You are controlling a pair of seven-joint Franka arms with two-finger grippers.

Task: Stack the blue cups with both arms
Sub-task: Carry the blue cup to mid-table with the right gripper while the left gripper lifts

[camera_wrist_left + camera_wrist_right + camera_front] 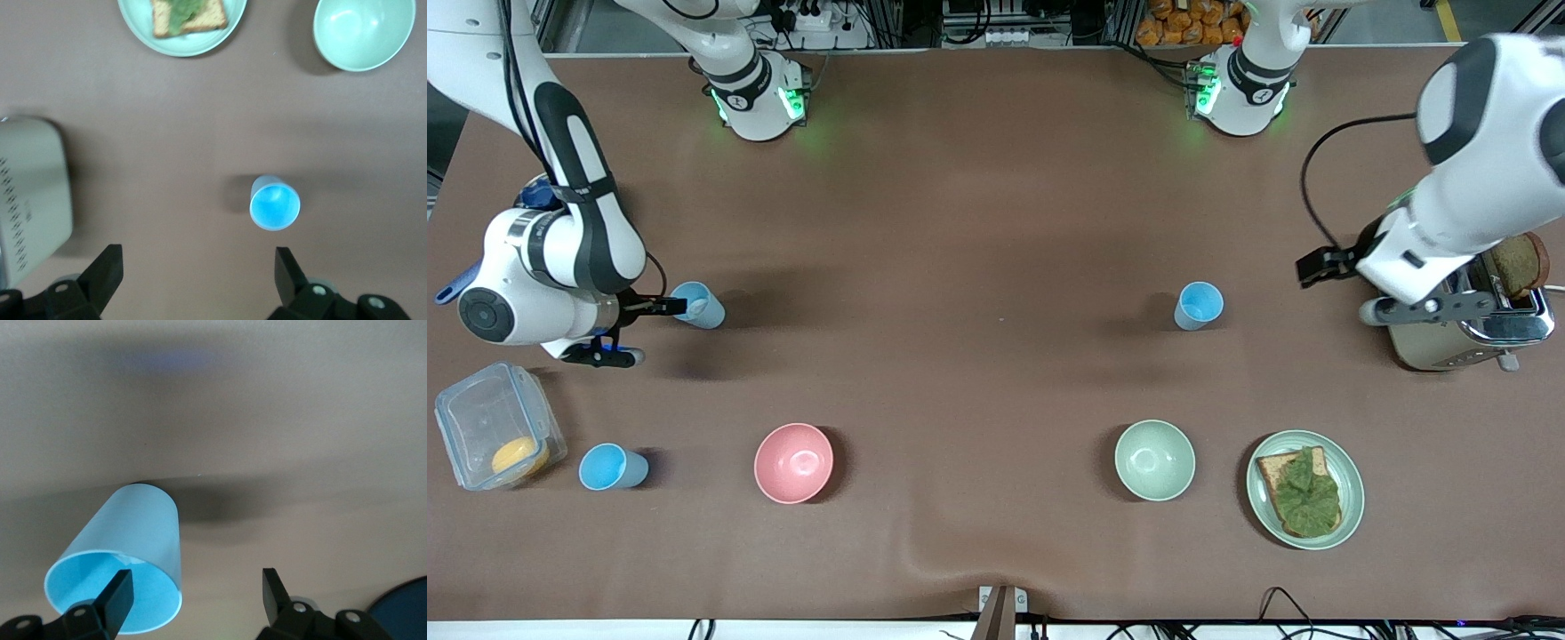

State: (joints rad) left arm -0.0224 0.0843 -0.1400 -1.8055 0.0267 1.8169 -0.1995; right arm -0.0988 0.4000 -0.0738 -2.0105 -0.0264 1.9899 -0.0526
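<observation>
Three blue cups stand mouth up on the brown table. One cup (698, 305) is at the right arm's end. My right gripper (636, 331) is open at this cup. In the right wrist view one finger (115, 597) shows over the cup's (133, 533) mouth and the other stands apart outside it, around my right gripper (195, 583). A second cup (612, 467) stands nearer the front camera, beside the clear box. The third cup (1198, 305) stands toward the left arm's end. My left gripper (1319, 267) hangs open and empty over the table between that cup (275, 203) and the toaster, as the left wrist view (198, 257) shows.
A pink bowl (793, 462) and a pale green bowl (1154, 460) sit near the front edge. A plate (1352, 484) holds toast with lettuce. A toaster (1467, 333) with a bread slice stands under the left arm. A clear box (494, 436) sits at the right arm's end.
</observation>
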